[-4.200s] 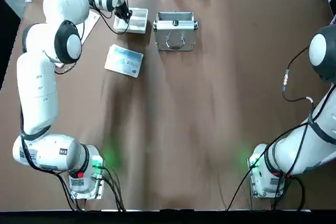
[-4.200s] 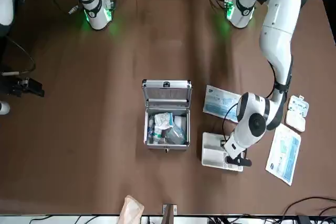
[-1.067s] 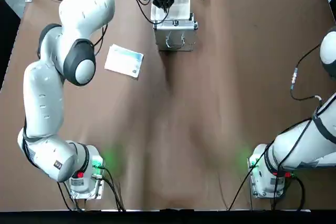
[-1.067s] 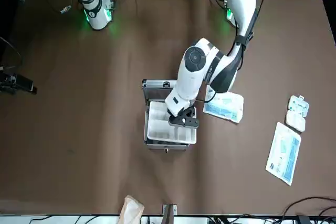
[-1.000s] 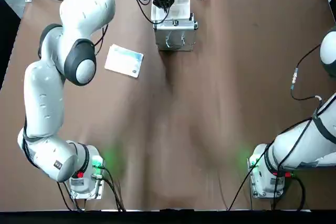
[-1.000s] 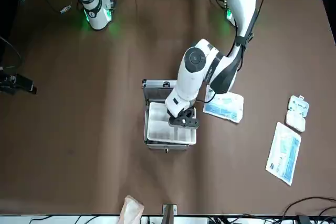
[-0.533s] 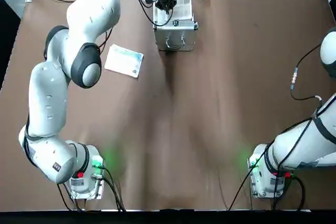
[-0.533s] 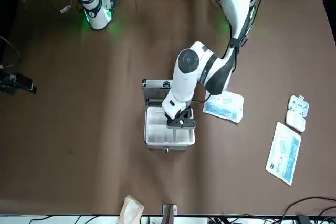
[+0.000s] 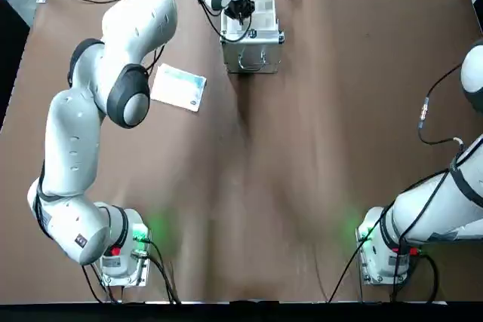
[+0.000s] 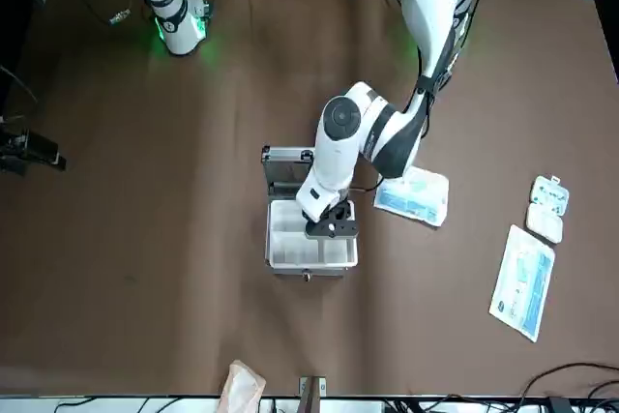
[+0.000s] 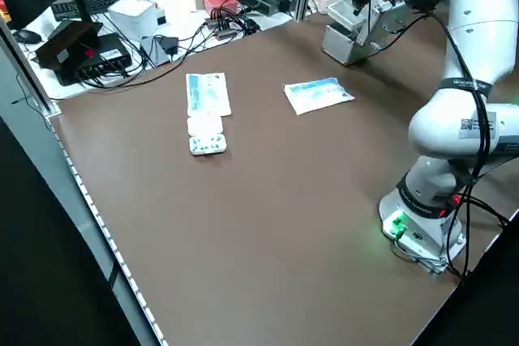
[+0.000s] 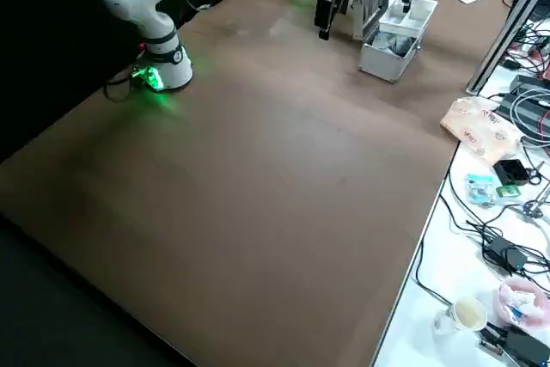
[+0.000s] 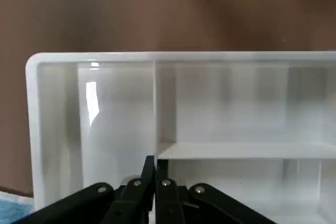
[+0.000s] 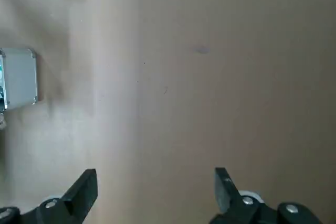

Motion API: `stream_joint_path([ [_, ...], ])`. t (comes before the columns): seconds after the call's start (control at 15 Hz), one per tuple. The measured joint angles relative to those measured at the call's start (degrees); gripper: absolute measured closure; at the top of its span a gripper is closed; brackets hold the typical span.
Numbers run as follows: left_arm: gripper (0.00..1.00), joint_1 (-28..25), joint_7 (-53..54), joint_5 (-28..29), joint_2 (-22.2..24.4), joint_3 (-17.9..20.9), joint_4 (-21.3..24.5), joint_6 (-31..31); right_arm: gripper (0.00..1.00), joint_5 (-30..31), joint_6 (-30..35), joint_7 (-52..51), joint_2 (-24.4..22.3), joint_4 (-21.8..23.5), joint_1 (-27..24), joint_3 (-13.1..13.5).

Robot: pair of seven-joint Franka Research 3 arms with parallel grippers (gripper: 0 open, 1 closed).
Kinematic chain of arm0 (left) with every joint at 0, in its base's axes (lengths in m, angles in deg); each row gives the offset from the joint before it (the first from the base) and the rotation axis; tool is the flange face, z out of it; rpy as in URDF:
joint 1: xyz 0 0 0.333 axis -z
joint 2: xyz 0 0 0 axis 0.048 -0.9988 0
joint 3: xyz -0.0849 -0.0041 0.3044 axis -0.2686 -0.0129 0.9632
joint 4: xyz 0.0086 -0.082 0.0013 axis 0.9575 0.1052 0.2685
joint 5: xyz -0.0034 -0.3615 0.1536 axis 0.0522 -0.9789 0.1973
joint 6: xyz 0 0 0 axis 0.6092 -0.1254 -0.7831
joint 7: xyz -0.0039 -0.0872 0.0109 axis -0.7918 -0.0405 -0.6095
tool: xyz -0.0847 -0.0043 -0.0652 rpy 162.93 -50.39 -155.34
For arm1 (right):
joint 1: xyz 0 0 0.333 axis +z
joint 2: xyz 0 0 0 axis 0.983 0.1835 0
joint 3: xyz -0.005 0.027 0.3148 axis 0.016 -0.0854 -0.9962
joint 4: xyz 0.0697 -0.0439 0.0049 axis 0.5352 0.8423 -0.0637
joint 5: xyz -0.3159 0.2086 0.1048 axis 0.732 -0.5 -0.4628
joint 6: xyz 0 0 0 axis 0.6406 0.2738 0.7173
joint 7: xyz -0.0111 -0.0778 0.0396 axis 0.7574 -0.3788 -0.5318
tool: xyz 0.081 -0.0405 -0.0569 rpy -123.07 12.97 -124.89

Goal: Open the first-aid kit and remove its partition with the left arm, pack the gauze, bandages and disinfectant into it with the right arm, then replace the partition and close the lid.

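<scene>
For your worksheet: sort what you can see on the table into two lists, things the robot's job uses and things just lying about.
In use:
- kit, lid up
- partition just above the kit, gripped by the left gripper

Lying about:
- blue-white pack beside the kit
- second flat pack
- small white box
- beige bag off the table's edge

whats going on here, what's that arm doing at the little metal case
The left gripper is shut on the edge of the white partition, holding it above the open first-aid kit at the far side of the table. The lid stands up, not yet closed. The right gripper is open, off to the side over bare table. A few flat packs lie beside the case.
</scene>
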Motion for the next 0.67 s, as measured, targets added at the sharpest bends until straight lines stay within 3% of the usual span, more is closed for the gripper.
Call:
stream_joint_path([
  [0.67, 0.96, 0.10, 4.08, 0.00, -0.90, -0.22, -0.10, 1.94, 0.01, 0.12, 0.07, 0.00, 0.00, 0.00, 0.02, -0.07],
])
